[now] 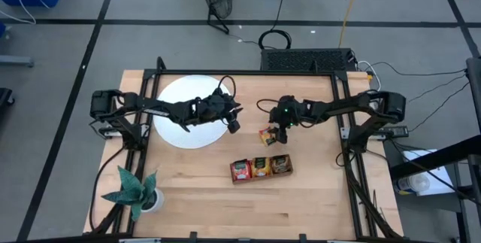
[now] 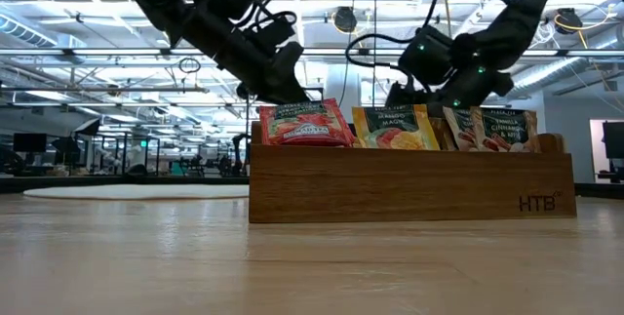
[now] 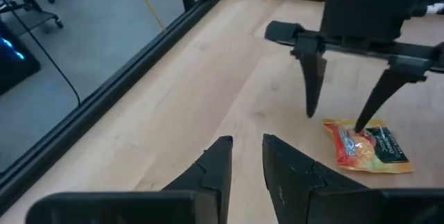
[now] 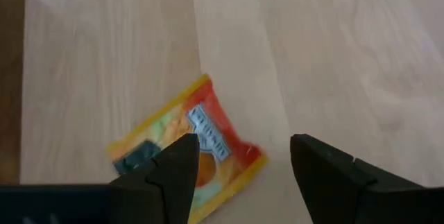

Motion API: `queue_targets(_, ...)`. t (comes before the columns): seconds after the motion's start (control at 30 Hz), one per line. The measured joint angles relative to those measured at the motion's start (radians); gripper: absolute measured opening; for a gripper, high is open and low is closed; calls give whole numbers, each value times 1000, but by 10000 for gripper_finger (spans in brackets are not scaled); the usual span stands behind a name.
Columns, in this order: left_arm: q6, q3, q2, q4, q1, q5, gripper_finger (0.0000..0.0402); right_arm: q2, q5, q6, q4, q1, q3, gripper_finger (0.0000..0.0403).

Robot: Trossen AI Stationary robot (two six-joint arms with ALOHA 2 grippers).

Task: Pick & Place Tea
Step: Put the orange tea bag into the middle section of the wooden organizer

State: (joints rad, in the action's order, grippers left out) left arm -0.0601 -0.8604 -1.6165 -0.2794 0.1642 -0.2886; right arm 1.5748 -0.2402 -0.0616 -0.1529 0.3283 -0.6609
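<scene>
Risks pinching only a corner of the flat orange-yellow sachet lying on the desk beneath the released right end effector, then dropping it short of the wooden tray

Both arms are matte black, built of slim jointed links with chunkier housings at the shoulders, which sit at the table's nine and three o'clock edges. Black cables loop loosely along each arm. A small green light glows on the right arm's wrist block. The left gripper ends in two broad, wedge-shaped black fingers; the right gripper has two black fingers tapering to narrow tips from a flat black crossbar
</scene>
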Motion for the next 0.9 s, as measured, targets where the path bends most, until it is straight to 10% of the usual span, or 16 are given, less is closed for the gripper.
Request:
queue_targets(0.43, 7, 0, 0, 28, 4, 10, 88, 222, -53, -126, 58, -9, -118, 199)
queue_targets(0.73, -5, 0, 0, 75, 4, 18, 88, 206, -52, -200, 3, -9, -114, 17)
queue_targets(0.9, -22, 0, 0, 74, 4, 18, 88, 206, 5, -207, -73, -21, -113, 3)
